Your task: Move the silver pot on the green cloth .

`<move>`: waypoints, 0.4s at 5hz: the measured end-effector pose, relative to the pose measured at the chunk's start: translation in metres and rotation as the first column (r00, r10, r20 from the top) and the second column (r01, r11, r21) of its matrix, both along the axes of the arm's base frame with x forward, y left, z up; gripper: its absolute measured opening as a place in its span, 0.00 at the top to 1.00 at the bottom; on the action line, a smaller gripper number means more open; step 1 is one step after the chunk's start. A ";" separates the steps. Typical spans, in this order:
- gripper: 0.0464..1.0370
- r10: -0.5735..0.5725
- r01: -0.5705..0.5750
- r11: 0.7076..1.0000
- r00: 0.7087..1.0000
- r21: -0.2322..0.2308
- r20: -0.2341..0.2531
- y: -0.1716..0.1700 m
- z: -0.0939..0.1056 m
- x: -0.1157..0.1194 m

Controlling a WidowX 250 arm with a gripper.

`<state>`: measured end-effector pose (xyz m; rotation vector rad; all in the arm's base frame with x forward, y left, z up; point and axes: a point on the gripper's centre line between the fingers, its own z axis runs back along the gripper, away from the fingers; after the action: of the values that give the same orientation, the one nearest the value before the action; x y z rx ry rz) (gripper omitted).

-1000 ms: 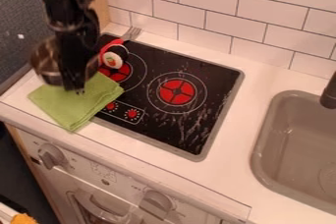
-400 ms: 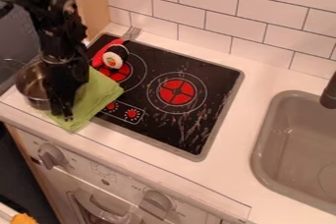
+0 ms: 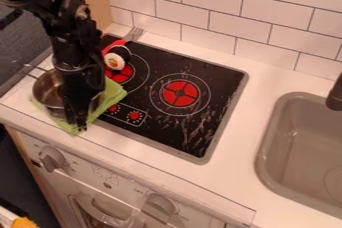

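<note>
The gripper hangs over the left end of the counter, at the front right side of the silver pot, and hides part of it. The silver pot stands over the left part of the green cloth, its thin handle pointing to the back left. From beneath the pot and the gripper, the green cloth shows at the right and along the front. Its right corner overlaps the stove's left edge. Whether the pot's whole base lies on the cloth is hidden.
Right of the cloth is the black stove top with red burners. A sushi toy, a red object and a fork lie near its back left corner. The sink is at the right, the tiled wall behind.
The gripper and the pot have moved toward the counter's front, first leftward, then back to the right. The pot now covers more of the cloth.
</note>
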<state>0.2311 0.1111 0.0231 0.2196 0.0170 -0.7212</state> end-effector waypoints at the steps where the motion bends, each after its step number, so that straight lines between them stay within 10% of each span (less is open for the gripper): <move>1: 0.75 0.060 -0.060 0.998 0.998 -0.033 -0.007 0.000 0.002 0.001; 2: 0.45 0.165 -0.164 0.983 0.986 -0.088 0.012 0.003 0.007 0.003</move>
<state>0.2339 0.1143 0.0305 0.1398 -0.0147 -0.5536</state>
